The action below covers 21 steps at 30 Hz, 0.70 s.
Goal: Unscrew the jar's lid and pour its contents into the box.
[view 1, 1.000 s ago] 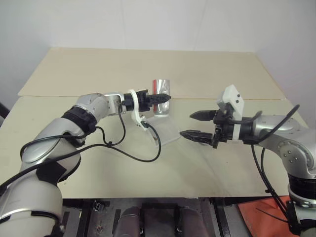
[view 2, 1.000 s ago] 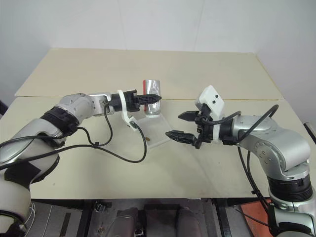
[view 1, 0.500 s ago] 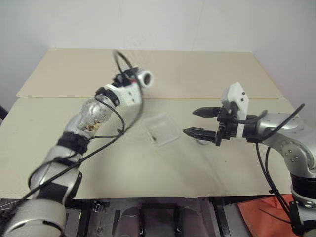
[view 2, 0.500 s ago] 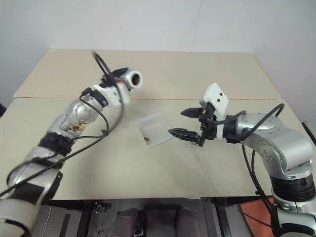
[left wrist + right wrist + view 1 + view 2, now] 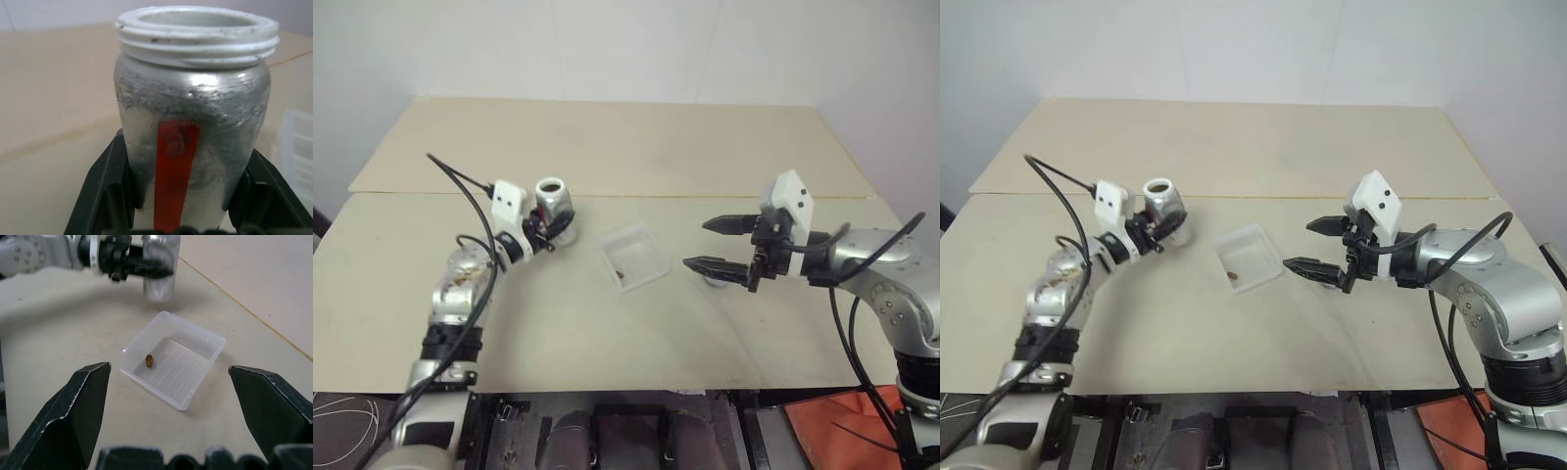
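The left gripper (image 5: pixel 551 227) was pinching the jar (image 5: pixel 553 201), its black fingers (image 5: pixel 105 188) pressed against either side of the body. The jar was held roughly upright just above the table (image 5: pixel 636 333), mouth up and uncapped, with bare screw threads at the rim and a red strip down its side. It was to the left of the box (image 5: pixel 633 257), near but apart from it.

The box lay flat on the table between the two arms. One small brown bit (image 5: pixel 149 360) rested on its ribbed floor, close to a wall.

The right gripper (image 5: pixel 717 245) was spread wide and held nothing. It hovered just to the right of the box, fingers pointing toward it. A small grey round object (image 5: pixel 713 281), possibly the lid, lay on the table under this gripper; it was largely hidden and could not be confirmed.
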Each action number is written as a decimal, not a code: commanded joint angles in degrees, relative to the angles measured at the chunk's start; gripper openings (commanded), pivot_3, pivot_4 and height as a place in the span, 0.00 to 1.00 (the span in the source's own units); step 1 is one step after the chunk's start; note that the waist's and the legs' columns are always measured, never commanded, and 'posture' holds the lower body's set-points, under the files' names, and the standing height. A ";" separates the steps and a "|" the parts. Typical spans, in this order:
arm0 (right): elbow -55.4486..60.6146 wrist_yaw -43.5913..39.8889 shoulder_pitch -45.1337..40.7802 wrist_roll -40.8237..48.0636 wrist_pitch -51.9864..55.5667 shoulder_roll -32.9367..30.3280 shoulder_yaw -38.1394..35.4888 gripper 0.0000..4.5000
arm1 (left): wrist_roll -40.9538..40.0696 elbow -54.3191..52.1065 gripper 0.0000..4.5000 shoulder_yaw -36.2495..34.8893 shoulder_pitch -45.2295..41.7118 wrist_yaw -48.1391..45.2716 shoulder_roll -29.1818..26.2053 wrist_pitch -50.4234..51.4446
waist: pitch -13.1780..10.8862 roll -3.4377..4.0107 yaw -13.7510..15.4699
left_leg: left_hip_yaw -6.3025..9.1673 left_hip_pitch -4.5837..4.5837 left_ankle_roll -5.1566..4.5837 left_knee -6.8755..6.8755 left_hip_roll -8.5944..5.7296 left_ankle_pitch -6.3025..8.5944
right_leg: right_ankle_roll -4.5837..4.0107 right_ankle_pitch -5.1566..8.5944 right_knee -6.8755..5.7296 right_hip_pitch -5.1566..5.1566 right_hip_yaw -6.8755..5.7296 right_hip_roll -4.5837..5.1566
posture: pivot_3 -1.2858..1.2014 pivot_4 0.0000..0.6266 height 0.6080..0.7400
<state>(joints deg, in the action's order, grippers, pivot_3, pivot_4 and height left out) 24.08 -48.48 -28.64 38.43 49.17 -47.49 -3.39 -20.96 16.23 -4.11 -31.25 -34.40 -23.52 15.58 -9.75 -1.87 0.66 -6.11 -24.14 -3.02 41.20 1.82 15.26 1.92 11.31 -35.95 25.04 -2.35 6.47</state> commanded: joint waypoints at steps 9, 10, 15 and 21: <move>2.30 -0.08 -0.25 1.28 -0.88 -1.06 -2.94 1.00 | 5.37 0.82 0.71 -0.80 5.18 2.23 2.95 -12.46 | 0.01 0.00 -0.13 | 0.00 0.09 -0.06 -0.06 0.01 0.04 | -0.03 -0.01 0.10 0.00 0.05 0.00 | 0.52 0.24 1.00; 2.26 0.02 -0.35 1.29 -0.89 -0.99 -2.82 1.00 | 5.42 0.40 0.79 -0.79 5.52 1.86 2.70 -12.39 | 0.01 0.00 -0.07 | 0.00 0.09 -0.12 -0.06 0.02 0.07 | -0.03 -0.01 0.11 0.00 0.05 0.01 | 0.52 0.24 1.00; 2.54 0.80 -0.41 1.11 -1.09 -0.44 -2.41 1.00 | 4.45 -4.14 0.99 -1.65 7.61 -0.26 -0.07 -9.32 | 0.01 0.00 0.01 | 0.02 0.08 -0.32 -0.05 0.04 0.19 | -0.03 -0.01 0.11 0.00 0.04 0.02 | 0.52 0.24 1.00; 5.26 1.91 3.78 1.45 -1.48 -0.16 -3.86 1.00 | -4.12 -21.39 0.99 -8.15 19.45 -11.22 -12.09 -2.51 | 0.02 0.01 -0.72 | 0.00 0.10 -0.07 -0.20 0.13 0.05 | -0.04 -0.01 0.07 0.05 0.08 0.01 | 0.52 0.24 1.00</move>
<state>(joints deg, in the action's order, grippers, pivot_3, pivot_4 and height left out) 26.92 -47.09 -25.51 39.35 49.12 -47.51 -5.03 -20.84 0.97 -8.10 -13.18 -42.30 -33.14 11.22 -9.73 -1.86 -0.06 -6.10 -24.04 -3.03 40.97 1.96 15.27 1.88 11.30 -35.86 25.10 -2.27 6.49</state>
